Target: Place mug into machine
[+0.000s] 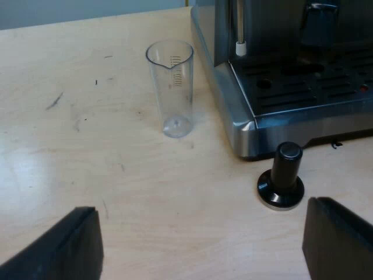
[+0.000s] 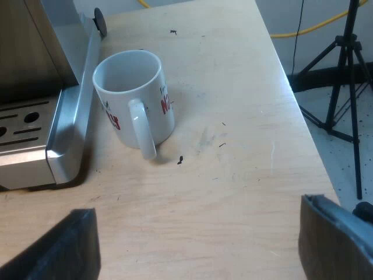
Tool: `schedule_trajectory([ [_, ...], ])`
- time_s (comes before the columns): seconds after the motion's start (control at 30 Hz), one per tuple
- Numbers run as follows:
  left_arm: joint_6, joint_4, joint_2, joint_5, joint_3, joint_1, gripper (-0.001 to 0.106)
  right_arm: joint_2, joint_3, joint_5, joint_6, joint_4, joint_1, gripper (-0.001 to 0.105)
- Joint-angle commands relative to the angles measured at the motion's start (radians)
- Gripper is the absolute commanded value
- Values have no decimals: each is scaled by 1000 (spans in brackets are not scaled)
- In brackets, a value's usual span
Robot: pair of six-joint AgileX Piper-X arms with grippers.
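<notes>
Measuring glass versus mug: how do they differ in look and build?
The measuring glass is clear; the mug is white and opaque. The glass is tall and narrow, the mug squat and wide. The mug has a handle and red lettering; the glass has a printed scale and no handle. Both stand upright and empty on the table beside the machine.

Table (image 2: 245, 87): light wood, scuffed. Floor (image 2: 367, 116): grey, speckled. Black tripod (image 2: 352, 41) and yellow cable (image 2: 317, 24) on floor.

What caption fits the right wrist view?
Open right gripper hovers short of the upright white mug standing beside the espresso machine.
</notes>
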Motion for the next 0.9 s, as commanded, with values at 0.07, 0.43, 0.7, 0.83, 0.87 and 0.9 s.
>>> schedule_trajectory([
  [0.07, -10, -19, -138, 10, -1, 0, 71, -40, -3, 5, -1, -4, -5, 71],
  [0.43, -9, -19, -138, 16, -1, 0, 71, -40, -3, 5, -1, -4, -5, 71],
  [0.7, -9, -19, -138, 35, -1, 0, 71, -40, -3, 5, -1, -6, -5, 71],
  [0.83, -9, -19, -136, 68, -1, 0, 71, -40, -3, 5, -1, -12, -5, 71],
  [0.87, -9, -19, -131, 70, -1, 0, 71, -38, -3, 5, -1, -17, -5, 71],
  [0.9, -9, -15, -122, 75, -4, 0, 71, -34, -3, 5, 1, -22, -5, 71],
])
